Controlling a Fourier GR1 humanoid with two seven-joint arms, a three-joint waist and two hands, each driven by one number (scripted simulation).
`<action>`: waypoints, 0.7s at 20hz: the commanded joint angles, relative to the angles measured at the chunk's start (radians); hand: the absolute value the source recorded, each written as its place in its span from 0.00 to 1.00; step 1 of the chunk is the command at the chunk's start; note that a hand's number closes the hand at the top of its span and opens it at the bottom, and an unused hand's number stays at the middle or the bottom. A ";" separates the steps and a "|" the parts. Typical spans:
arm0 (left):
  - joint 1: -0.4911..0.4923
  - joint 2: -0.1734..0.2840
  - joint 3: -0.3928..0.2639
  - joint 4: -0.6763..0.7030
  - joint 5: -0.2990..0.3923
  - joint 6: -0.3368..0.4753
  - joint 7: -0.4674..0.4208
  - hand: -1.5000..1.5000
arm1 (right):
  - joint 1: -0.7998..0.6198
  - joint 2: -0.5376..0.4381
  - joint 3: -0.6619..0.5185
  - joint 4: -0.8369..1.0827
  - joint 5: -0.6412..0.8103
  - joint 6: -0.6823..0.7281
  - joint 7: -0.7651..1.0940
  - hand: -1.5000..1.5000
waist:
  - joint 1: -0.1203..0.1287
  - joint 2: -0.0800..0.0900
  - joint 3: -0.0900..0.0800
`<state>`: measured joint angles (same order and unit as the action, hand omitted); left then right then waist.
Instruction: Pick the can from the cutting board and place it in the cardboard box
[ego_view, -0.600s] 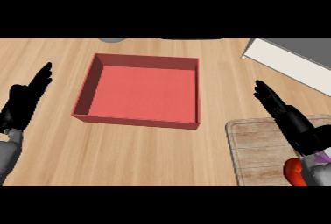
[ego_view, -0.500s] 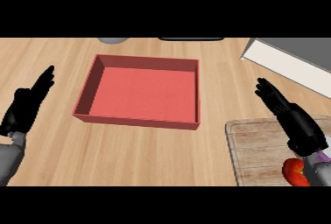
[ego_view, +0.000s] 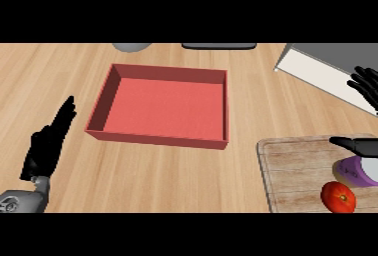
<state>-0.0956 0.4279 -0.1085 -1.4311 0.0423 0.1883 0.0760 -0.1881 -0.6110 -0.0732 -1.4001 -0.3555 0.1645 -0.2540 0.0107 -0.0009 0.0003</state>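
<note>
I look steeply down at a light wooden bench (ego_view: 148, 175). In the middle of the frame, slightly left, sits a square red box (ego_view: 159, 106) with low walls, its open top facing me and nothing visible inside.

At the lower right lies a pale wooden cutting board (ego_view: 295, 170), running off the right and bottom edges. On its right part stands the can (ego_view: 356, 171), purple and white, partly cut off by the frame edge. Just below and left of the can, also on the board, rests a red tomato (ego_view: 339, 196).

My right hand (ego_view: 365, 87) is at the right edge of the frame. Its fingers (ego_view: 360, 82) are spread wide near the upper right, and the thumb (ego_view: 353, 145) reaches out just above the can. The hand is wide open and has hold of nothing; I cannot tell whether the thumb touches the can's top.

My left hand (ego_view: 48, 145) shows at the lower left, resting with its fingers straight and together, pointing up the frame, holding nothing. It is near the box's left wall but apart from it.

At the upper right a white and grey slab (ego_view: 317, 65) lies at an angle. Along the top edge are a grey rounded object (ego_view: 131, 47) and a dark flat object (ego_view: 219, 46), both mostly cut off.
</note>
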 joint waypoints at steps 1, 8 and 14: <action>0.014 -0.067 -0.028 -0.016 -0.040 0.053 -0.008 0.50 | -0.010 0.045 -0.088 0.125 -0.074 0.046 -0.101 0.00 | -0.006 0.003 0.001; 0.073 -0.064 -0.027 -0.040 -0.041 0.028 -0.031 0.50 | 0.029 -0.228 -0.037 0.186 0.226 0.193 -0.280 0.00 | -0.005 0.004 0.000; 0.079 -0.082 -0.049 -0.054 -0.073 0.051 -0.027 0.50 | 0.011 -0.473 0.037 0.175 0.406 0.320 -0.272 0.00 | 0.005 0.005 -0.002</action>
<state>-0.0278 0.3683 -0.1339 -1.4923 -0.0033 0.2217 0.0696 -0.1683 -0.9522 -0.0865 -1.2173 -0.0672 0.4212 -0.5248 0.0100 0.0022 0.0000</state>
